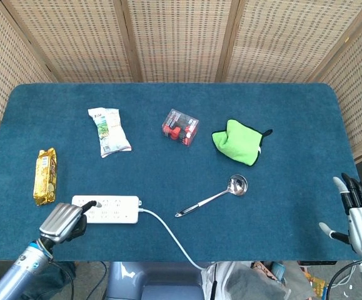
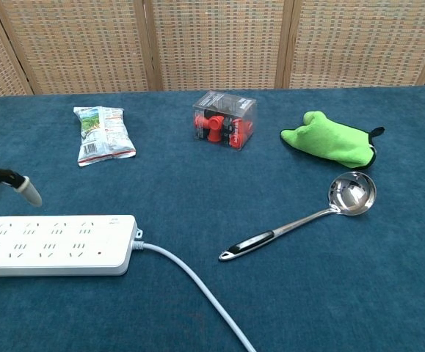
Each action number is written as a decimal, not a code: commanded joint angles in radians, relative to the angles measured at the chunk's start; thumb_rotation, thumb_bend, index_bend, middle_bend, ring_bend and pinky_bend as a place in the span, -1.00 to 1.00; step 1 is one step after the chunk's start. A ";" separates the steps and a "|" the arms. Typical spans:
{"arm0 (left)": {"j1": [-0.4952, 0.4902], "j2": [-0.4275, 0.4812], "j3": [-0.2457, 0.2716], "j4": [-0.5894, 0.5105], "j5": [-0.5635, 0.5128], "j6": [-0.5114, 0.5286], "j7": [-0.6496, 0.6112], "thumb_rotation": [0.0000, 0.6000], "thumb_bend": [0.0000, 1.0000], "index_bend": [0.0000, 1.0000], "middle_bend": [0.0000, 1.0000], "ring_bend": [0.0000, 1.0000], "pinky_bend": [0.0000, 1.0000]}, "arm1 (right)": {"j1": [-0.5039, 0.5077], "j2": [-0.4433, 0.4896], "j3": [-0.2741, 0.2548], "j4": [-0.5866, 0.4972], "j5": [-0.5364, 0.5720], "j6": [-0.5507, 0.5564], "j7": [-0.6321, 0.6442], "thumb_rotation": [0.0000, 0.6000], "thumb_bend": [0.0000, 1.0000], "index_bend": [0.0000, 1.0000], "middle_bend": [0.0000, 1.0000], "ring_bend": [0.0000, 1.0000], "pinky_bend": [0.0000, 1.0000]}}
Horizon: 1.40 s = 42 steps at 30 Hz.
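While the left hand [image 1: 63, 221] hangs over the near-left part of the desk [image 1: 168, 250], its fingers are curled in with nothing in them, and one fingertip [image 1: 92, 204] reaches over the left end of the power strip [image 1: 109, 209]; whether it touches cannot be told. From the chest view only a single pale-tipped finger [image 2: 23, 188] shows, just above the strip's far-left corner. The strip lies flat near the front edge, left of the middle, and its white cable [image 1: 171, 237] runs off the front edge. A yellow snack bar [image 1: 45, 175] lies near the left edge, just beyond the left hand. The right hand [image 1: 360, 215] sits at the near-right corner, off the desk's edge, fingers spread and holding nothing, well apart from everything. A ladle [image 1: 215, 195] lies right of the strip, bowl toward the right edge. Toward the far edge lie a chip bag [image 1: 109, 131], a clear box [image 1: 180, 127] with red parts inside, and a green cloth [image 1: 238, 141], in that order from left to right.
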 commanded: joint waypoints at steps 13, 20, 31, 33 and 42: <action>-0.131 -0.229 -0.023 -0.003 -0.360 0.004 0.328 1.00 1.00 -0.48 1.00 1.00 1.00 | 0.004 0.015 0.003 0.003 0.016 -0.019 0.041 1.00 -1.00 -1.00 -1.00 -1.00 -1.00; -0.153 -0.269 -0.027 0.016 -0.404 0.049 0.369 1.00 1.00 -0.48 1.00 1.00 1.00 | 0.004 0.020 0.005 0.003 0.022 -0.021 0.050 1.00 -1.00 -1.00 -1.00 -1.00 -1.00; -0.178 -0.297 -0.012 0.045 -0.430 0.067 0.380 1.00 1.00 -0.48 1.00 1.00 1.00 | 0.004 0.021 0.004 0.000 0.023 -0.025 0.052 1.00 -1.00 -1.00 -1.00 -1.00 -1.00; -0.182 -0.303 -0.008 0.050 -0.435 0.067 0.378 1.00 1.00 -0.48 1.00 1.00 1.00 | 0.004 0.021 0.004 -0.001 0.022 -0.025 0.052 1.00 -1.00 -1.00 -1.00 -1.00 -1.00; -0.208 -0.315 0.016 0.061 -0.486 0.049 0.386 1.00 1.00 -0.48 1.00 1.00 1.00 | 0.004 0.024 0.005 0.000 0.024 -0.025 0.060 1.00 -1.00 -1.00 -1.00 -1.00 -1.00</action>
